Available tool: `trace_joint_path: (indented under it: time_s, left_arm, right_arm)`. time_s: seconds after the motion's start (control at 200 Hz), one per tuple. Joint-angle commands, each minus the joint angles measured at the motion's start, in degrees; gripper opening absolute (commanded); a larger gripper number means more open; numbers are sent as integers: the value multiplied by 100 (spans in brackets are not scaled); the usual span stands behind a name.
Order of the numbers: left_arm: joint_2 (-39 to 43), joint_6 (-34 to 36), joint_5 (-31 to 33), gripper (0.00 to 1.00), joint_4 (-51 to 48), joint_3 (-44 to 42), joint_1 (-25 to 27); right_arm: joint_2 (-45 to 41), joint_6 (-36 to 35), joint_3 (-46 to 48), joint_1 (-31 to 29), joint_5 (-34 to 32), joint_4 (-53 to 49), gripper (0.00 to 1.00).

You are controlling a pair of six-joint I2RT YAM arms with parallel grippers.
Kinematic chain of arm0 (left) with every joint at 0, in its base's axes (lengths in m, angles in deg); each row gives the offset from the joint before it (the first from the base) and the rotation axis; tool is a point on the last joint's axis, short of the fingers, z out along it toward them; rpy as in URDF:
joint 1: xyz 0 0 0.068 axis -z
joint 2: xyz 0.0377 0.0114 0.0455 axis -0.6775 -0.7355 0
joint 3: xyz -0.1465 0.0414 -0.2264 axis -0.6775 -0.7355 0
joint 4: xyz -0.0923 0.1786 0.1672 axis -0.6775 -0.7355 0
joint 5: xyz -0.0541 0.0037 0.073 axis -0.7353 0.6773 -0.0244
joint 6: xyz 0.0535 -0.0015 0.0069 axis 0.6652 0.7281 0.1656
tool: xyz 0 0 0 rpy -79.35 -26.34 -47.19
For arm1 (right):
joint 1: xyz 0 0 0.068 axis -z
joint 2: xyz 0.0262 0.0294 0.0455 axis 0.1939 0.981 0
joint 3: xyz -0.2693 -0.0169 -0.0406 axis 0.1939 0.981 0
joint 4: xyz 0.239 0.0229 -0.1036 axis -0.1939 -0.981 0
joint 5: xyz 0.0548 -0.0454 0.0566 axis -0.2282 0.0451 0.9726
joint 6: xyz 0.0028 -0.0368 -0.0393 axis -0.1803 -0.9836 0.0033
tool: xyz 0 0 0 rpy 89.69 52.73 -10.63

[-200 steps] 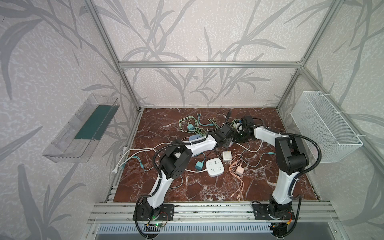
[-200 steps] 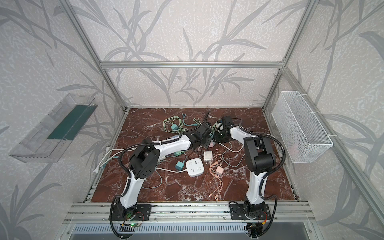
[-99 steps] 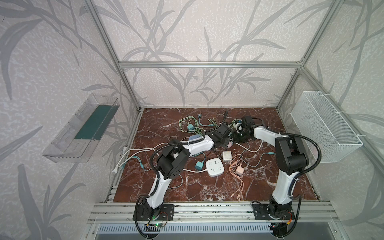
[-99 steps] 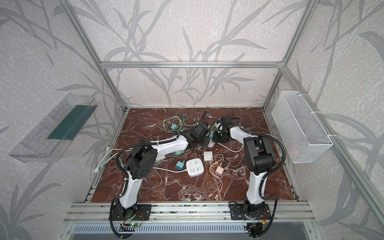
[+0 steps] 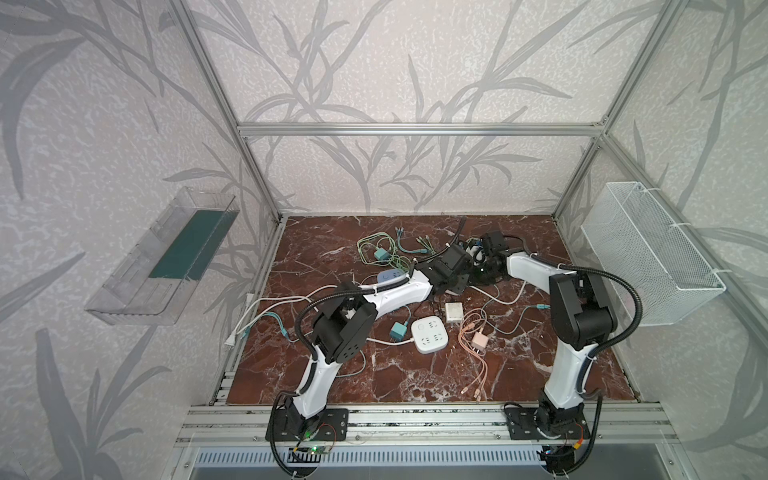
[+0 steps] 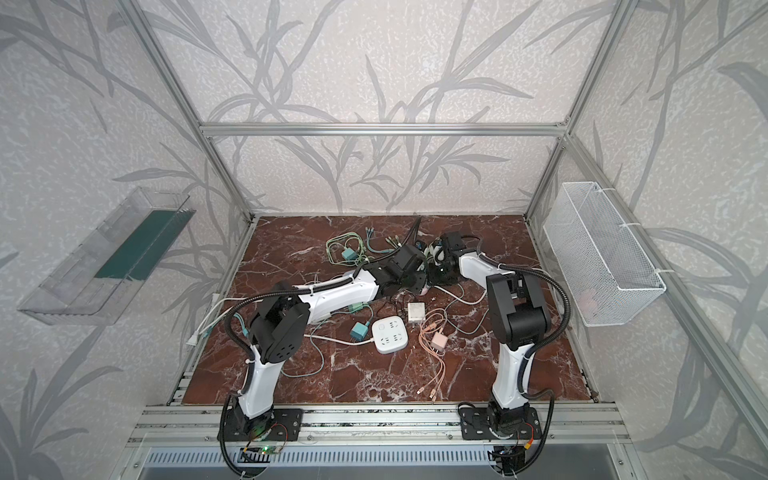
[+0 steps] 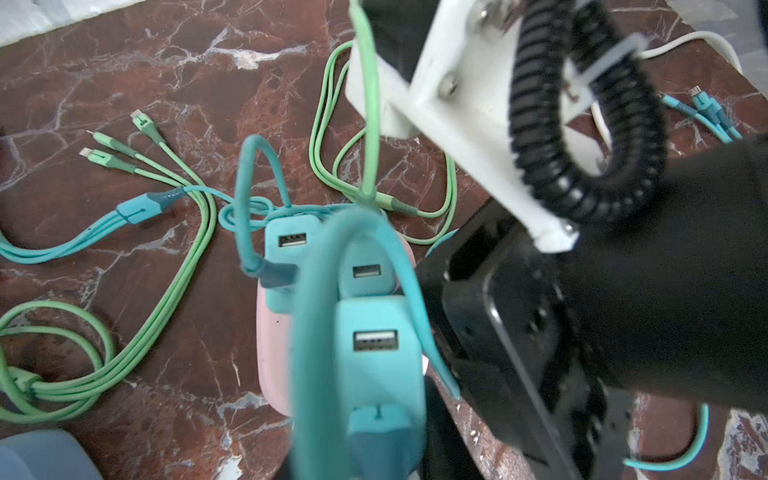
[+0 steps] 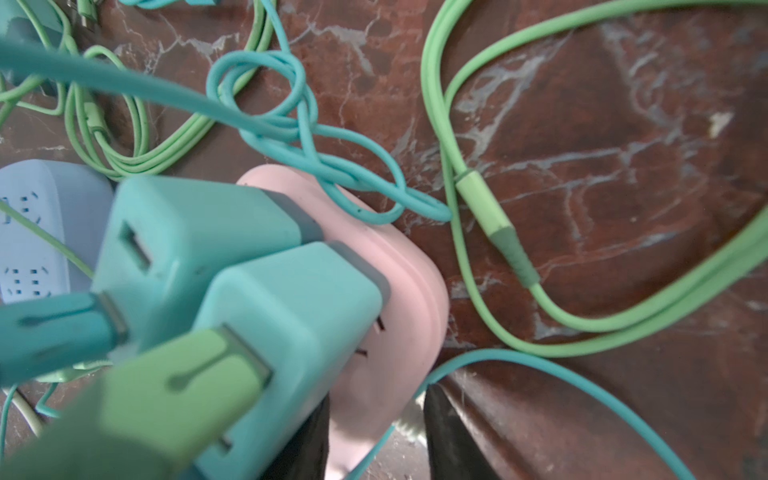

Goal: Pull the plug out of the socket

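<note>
A pink socket [image 7: 272,353] lies at the back middle of the marble floor with three teal plugs in it. In the left wrist view the nearest teal plug [image 7: 376,357], with a teal cable in its port, sits between the dark fingers of my left gripper [image 7: 374,457], which is shut on it. In the right wrist view my right gripper [image 8: 374,440] is shut on the edge of the pink socket [image 8: 386,299], beside two teal plugs [image 8: 299,332]. In both top views the grippers [image 5: 451,266] [image 6: 440,259] meet and hide the socket.
Green cables [image 7: 124,353] and teal cables [image 8: 291,124] loop around the socket. A blue power strip [image 5: 390,275] lies to its left. Nearer the front lie a white power strip [image 5: 430,334], a white adapter [image 5: 454,311], a pink adapter [image 5: 480,341] and a teal adapter [image 5: 398,330]. A wire basket [image 5: 648,253] hangs on the right wall.
The left arm has stayed in nearly the same place. Both grippers stay together at the socket with their grips unchanged.
</note>
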Motion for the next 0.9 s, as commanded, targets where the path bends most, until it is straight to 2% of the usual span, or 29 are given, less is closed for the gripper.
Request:
trace_joint_path:
  time_s: [0.0, 0.235, 0.61, 0.895]
  left_arm:
    - [222, 149, 157, 13, -26, 126, -6]
    - [602, 53, 265, 13, 202, -389, -15]
    - [1189, -511, 171, 13, 1048, -1529, -32]
    - [1401, -753, -261, 15, 1731, -2259, -94]
  right_arm:
    - [268, -66, 76, -23, -339, -458, 39]
    - [37, -51, 193, -11, -88, -105, 42]
    - [-514, 111, 561, 146, 444, 635, 56]
    - [-943, 60, 827, 222, 525, 969, 60]
